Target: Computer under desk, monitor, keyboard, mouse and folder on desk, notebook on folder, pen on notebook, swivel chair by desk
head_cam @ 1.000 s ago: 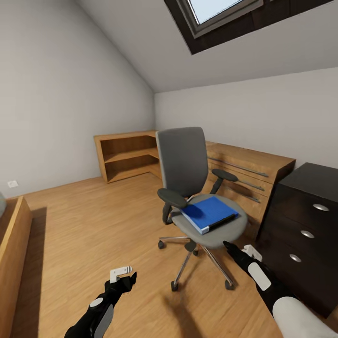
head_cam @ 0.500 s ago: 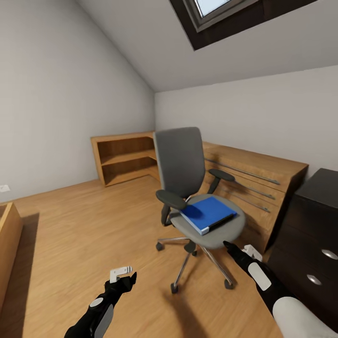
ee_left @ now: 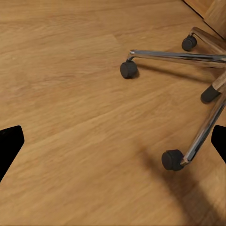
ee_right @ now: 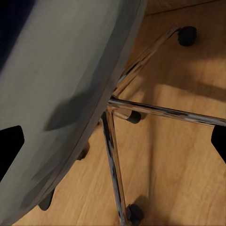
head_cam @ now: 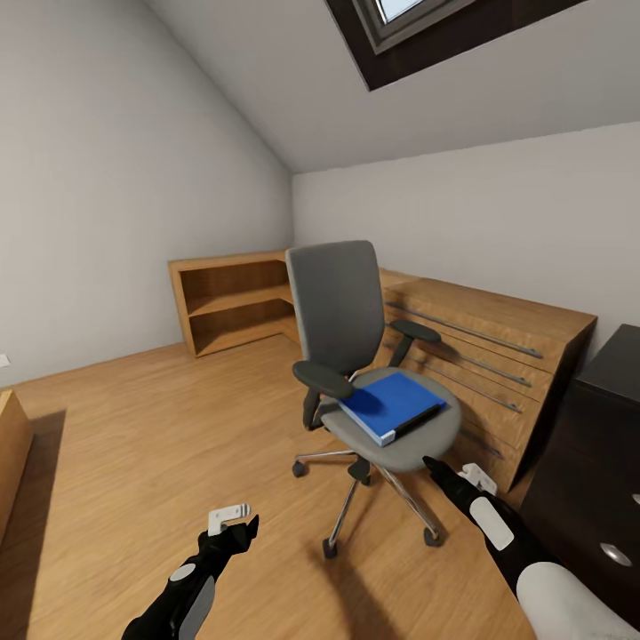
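The swivel chair [head_cam: 342,307], grey with dark armrests and a chrome star base, stands in the middle of the wooden floor. Flat on its seat lies the blue folder [head_cam: 389,404]. My right gripper [head_cam: 453,472] hovers open just off the seat's near right rim, below the folder. In the right wrist view the grey seat top [ee_right: 66,84] and chrome legs are close up. My left gripper [head_cam: 238,523] hangs open over bare floor to the left of the chair base. The left wrist view shows its casters [ee_left: 128,69].
A dark drawer unit [head_cam: 587,462] stands at the right edge, close to my right arm. A light-wood dresser [head_cam: 484,347] runs along the far wall behind the chair, and an open bookshelf [head_cam: 233,300] fills the corner. A wooden furniture edge [head_cam: 9,453] shows at the left.
The whole view has shifted, so the camera has moved: the drawer unit slid toward the right edge and the left furniture edge shrank. Both arms hold the same pose.
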Motion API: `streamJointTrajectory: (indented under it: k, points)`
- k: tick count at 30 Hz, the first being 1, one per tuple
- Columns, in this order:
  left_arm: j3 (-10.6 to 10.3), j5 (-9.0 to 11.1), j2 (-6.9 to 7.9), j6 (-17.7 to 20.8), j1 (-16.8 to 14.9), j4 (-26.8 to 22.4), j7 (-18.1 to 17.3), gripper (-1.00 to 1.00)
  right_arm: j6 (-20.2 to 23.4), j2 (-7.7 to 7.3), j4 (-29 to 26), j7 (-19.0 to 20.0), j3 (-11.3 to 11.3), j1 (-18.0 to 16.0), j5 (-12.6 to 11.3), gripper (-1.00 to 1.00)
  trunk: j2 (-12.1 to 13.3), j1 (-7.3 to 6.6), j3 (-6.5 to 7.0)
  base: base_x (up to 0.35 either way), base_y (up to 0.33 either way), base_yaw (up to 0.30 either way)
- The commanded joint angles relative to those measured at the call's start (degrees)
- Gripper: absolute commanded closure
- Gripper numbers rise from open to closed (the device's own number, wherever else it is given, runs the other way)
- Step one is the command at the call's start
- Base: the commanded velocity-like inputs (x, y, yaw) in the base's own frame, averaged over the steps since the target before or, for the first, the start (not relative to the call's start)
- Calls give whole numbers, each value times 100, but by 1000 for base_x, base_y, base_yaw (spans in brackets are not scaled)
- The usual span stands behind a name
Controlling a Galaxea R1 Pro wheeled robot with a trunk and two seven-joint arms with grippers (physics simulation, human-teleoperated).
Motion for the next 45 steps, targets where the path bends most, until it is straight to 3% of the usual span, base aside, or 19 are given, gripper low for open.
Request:
streamJointTrajectory:
  k: [1,39,45]
  points:
    - [31,53,-5,-7,-3,4,-42,-100,36,2,-2,22,-30,-1,-24,-100,-2,-1,-6,8,0,0]
    - [31,59,-14,-7,-3,4,-43,-100,18,3,15,22,-21,-2,-24,-100,-2,-1,-6,-66,0,0]
    - [31,59,-14,-7,-3,8,-42,-100,22,2,26,22,-21,0,-24,-100,238,-133,102,-1,0,0]
